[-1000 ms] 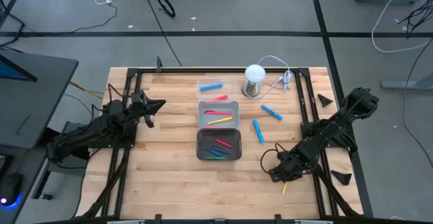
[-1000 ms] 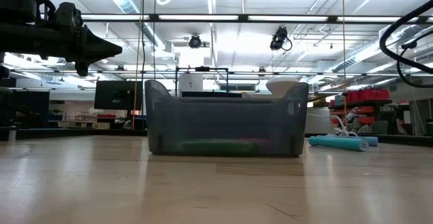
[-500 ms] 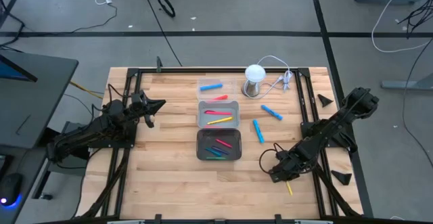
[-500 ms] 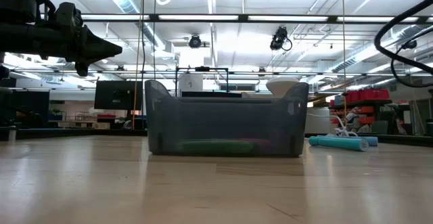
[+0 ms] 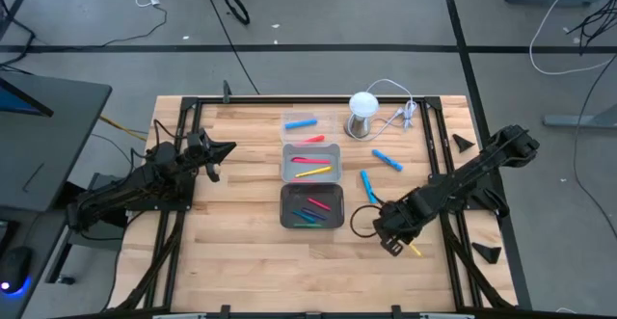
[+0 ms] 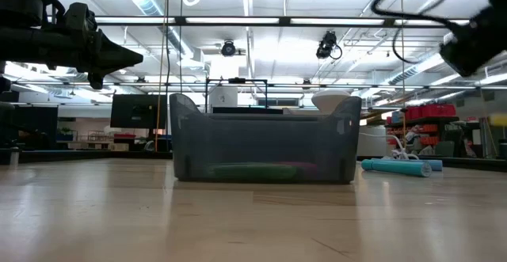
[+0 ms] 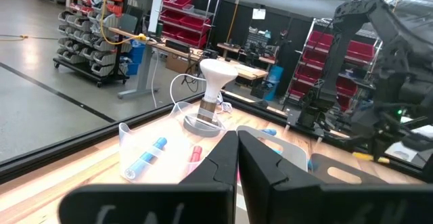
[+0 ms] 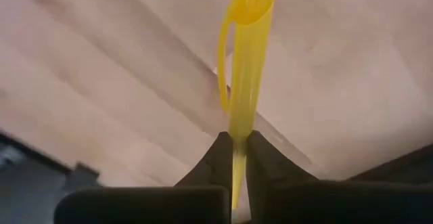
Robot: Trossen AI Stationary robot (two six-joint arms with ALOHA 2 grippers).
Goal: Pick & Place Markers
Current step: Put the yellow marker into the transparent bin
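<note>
High view: the right gripper (image 5: 392, 245) is carrying a yellow marker (image 5: 413, 249), beside the trays (image 5: 310, 149) already holding several; 2 blue markers (image 5: 367, 186) are lying loose beyond it. Right wrist view: jaws are clamping the marker. Left wrist view: left gripper (image 7: 236, 146) is waiting, jaws together.

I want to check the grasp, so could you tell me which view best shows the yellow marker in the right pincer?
The right wrist view: the yellow marker fills it, pinched in the right pincer. The high view shows only its tip past the pincer. The low view barely catches it; the left wrist view does not show it clearly.
</note>
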